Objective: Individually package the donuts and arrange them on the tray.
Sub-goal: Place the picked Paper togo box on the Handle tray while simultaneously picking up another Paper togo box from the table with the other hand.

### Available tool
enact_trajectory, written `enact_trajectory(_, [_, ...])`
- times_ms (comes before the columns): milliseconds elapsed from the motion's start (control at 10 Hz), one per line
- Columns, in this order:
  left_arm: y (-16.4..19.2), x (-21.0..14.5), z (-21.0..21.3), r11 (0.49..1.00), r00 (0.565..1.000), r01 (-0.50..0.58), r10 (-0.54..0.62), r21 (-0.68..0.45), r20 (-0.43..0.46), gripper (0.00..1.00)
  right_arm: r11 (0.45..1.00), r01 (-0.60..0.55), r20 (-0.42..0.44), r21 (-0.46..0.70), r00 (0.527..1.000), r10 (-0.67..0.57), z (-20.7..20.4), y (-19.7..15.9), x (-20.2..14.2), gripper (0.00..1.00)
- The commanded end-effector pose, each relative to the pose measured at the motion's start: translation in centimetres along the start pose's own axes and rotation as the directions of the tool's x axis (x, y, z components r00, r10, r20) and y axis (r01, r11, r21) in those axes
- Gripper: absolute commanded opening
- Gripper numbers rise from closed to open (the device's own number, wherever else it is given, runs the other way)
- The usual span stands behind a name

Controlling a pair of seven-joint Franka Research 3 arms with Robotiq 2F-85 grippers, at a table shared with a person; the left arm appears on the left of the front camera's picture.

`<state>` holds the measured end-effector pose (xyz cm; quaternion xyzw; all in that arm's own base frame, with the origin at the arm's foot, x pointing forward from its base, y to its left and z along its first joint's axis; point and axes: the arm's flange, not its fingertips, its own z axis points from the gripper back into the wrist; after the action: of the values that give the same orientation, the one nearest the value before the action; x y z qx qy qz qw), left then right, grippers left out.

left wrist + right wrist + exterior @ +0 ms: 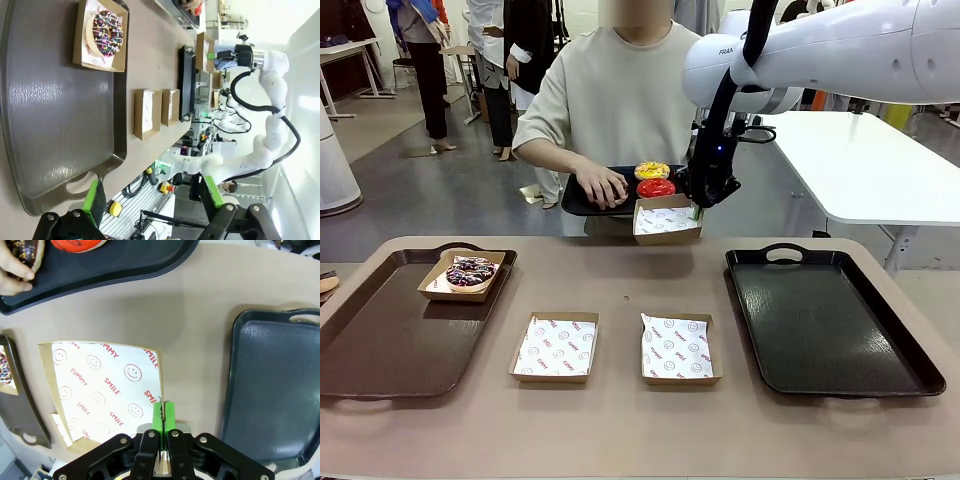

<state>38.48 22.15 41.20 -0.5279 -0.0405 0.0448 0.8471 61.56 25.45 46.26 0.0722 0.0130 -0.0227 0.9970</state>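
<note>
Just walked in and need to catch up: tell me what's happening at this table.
The right arm's fingers are shut on the edge of a paper-lined box, held up near the person's black tray at the far side. There the person's hand rests on the chocolate donut, beside the yellow donut and red donut. The sprinkled donut sits boxed on the left tray. Two more boxes wait mid-table. The left arm's fingers stand open by the left tray.

Glossy red donut (656, 187), cardboard box (667, 221), matt tabletop (620, 430)
</note>
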Motion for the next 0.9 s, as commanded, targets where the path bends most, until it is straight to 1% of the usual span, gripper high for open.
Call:
enact_trajectory(0, [-0.03, 0.61, -0.16, 0.998, 0.999, -0.019, 0.021, -0.052, 0.041, 0.99, 1.000, 0.000, 0.007, 0.000, 1.000, 0.000, -0.17, -0.29, -0.41, 0.00])
enact_trajectory(100, [-0.25, 0.55, -0.28, 0.998, 0.997, -0.028, 0.032, -0.054, 0.071, 0.99, 1.000, 0.000, 0.007, 0.000, 1.000, 0.000, -0.17, -0.29, -0.41, 0.00])
enact_trajectory(200, [0.29, 0.35, -0.22, 1.000, 1.000, -0.009, 0.009, -0.019, 0.013, 0.99, 1.000, 0.000, 0.007, 0.000, 1.000, 0.000, -0.17, -0.29, -0.41, 0.00])
enact_trajectory(800, [0.29, 0.35, -0.22, 1.000, 1.000, -0.009, 0.009, -0.019, 0.013, 0.99, 1.000, 0.000, 0.007, 0.000, 1.000, 0.000, -0.17, -0.29, -0.41, 0.00])
